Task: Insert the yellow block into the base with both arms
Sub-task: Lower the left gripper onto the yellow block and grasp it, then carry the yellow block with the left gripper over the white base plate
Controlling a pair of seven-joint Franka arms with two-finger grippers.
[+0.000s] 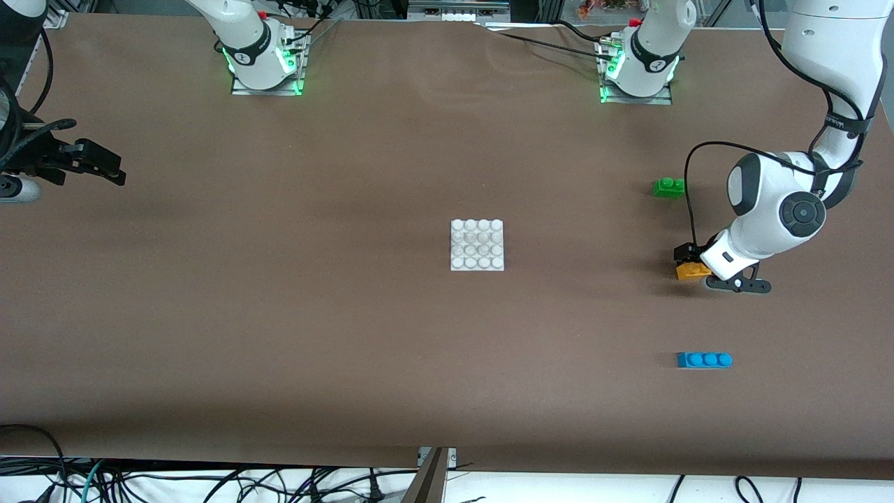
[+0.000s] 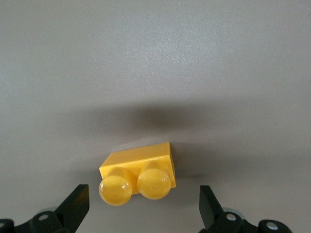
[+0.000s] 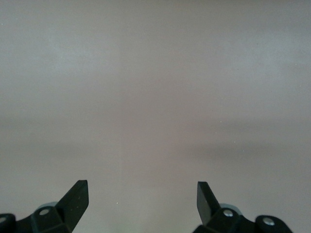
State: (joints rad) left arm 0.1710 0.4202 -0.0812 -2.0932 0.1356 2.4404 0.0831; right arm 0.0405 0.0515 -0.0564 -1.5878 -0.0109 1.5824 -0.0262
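The yellow block (image 1: 691, 271) lies on the brown table near the left arm's end, studs up. In the left wrist view the yellow block (image 2: 138, 167) sits between the two black fingers, with a gap on each side. My left gripper (image 1: 693, 260) is low over it and open; it also shows in the left wrist view (image 2: 143, 194). The white base (image 1: 477, 244) lies flat at the table's middle with nothing on it. My right gripper (image 1: 105, 168) waits open and empty over the right arm's end of the table; its wrist view (image 3: 143, 191) shows only bare table.
A green two-stud brick (image 1: 668, 187) lies farther from the front camera than the yellow block. A blue three-stud brick (image 1: 704, 360) lies nearer to the camera. Cables hang along the table's front edge.
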